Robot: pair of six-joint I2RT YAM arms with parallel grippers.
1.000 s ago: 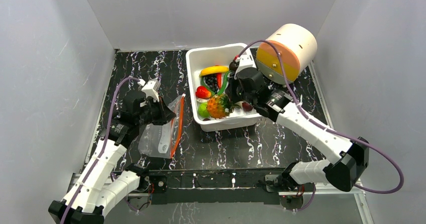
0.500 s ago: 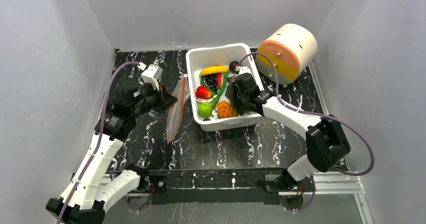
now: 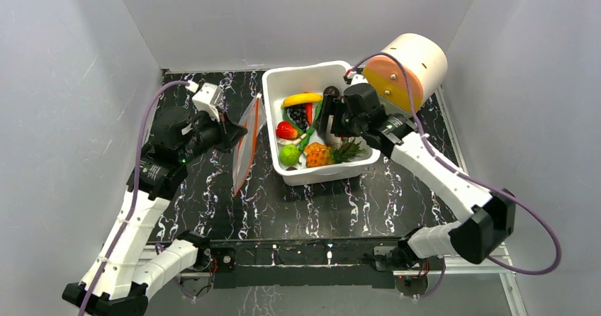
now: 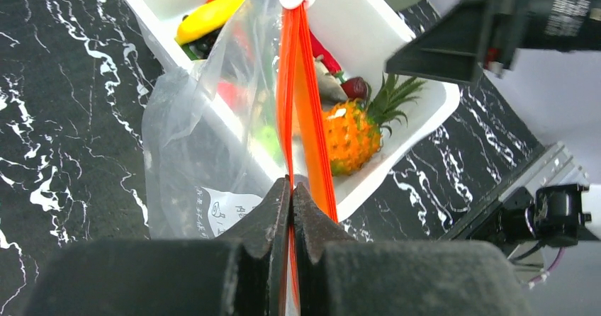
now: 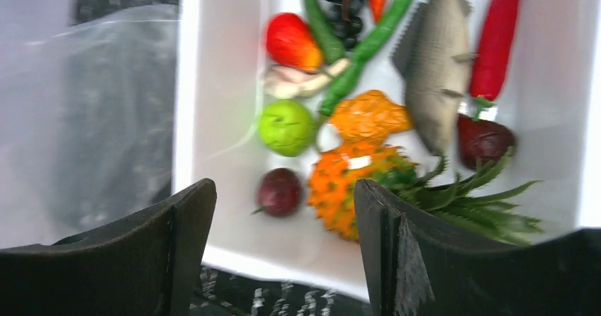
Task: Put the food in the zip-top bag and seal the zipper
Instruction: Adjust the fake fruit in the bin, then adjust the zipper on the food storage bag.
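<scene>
The zipper (image 4: 298,96) is clamped in the left hand (image 4: 291,185); the right hand (image 5: 283,187) is held open above the pineapple (image 5: 351,181).

zip-top bag (image 3: 244,144) raised upright, pineapple (image 3: 319,155) released

white printed patch (image 4: 228,210) on the zip-top bag (image 4: 190,128), lettering too blurred to read, nothing else legible

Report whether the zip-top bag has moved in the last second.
Yes: the zip-top bag has shifted away from the camera, farther along the white bin's side.
</scene>
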